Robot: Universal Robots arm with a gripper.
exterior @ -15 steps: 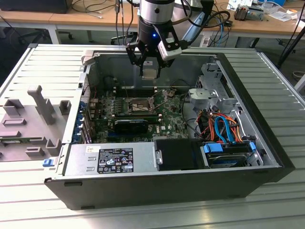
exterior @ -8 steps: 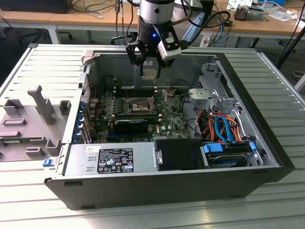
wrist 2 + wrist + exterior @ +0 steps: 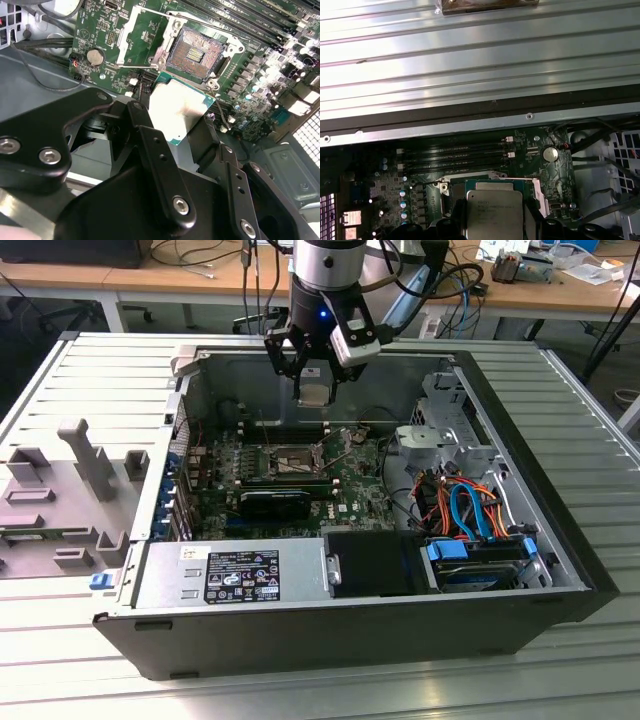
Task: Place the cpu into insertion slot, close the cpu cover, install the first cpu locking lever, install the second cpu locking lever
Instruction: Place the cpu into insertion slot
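So the black claw (image 3: 313,388) is clamped on the small flat square silver-topped cpu (image 3: 177,112), with a black finger (image 3: 147,132) pressed on either side of it. The chip is hanging in the air inside the open dark grey computer case (image 3: 350,640), over the green motherboard (image 3: 350,490). It's well above the square dark insertion slot with the silvery rim (image 3: 197,55) and not touching it. The slot's contact grid is exposed. The thin silvery cpu cover frame (image 3: 125,40) is flipped open right beside it. The case sits on a ribbed metal counter (image 3: 300,700).
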